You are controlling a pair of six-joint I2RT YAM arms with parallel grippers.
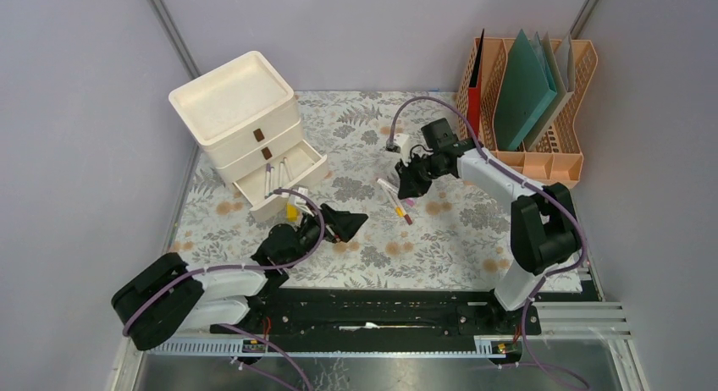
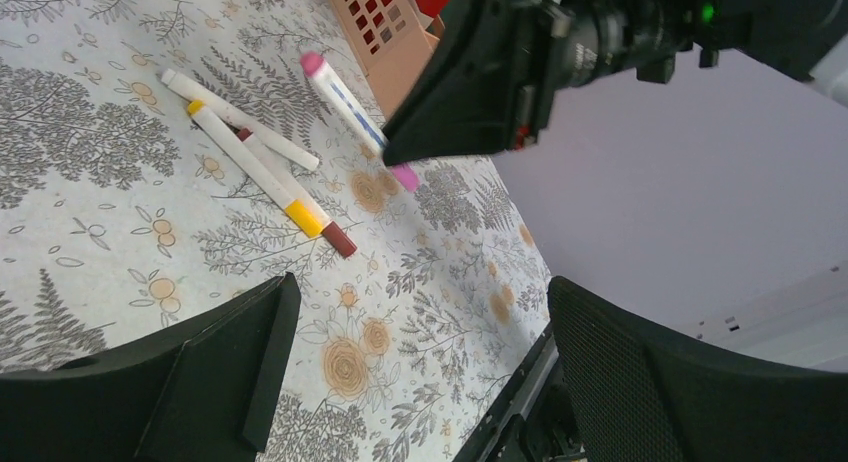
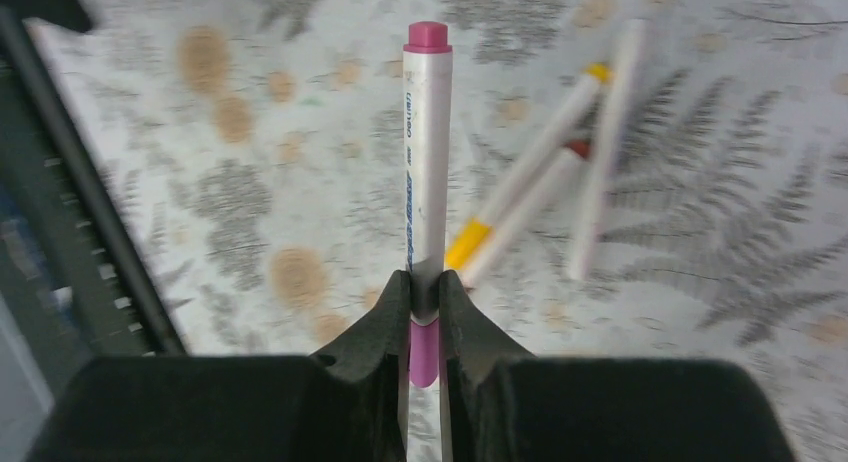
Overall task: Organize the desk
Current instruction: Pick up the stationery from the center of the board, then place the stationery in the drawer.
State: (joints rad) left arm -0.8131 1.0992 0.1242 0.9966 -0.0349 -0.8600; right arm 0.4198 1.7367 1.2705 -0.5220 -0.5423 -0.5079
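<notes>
Right gripper (image 3: 425,292) pinches a pink-capped marker (image 3: 427,162), apparently clear of the desk (image 3: 320,112).

Drawer unit (image 1: 245,129) rear-left on desk (image 1: 372,243); file rack (image 1: 542,164) rear-right; markers (image 1: 396,201) centre.

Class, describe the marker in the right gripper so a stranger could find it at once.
Find the orange file rack at the far right corner of the desk. Just left of it the right gripper holds a white marker beside three loose markers. Only it has pink ends and is gripped.
</notes>
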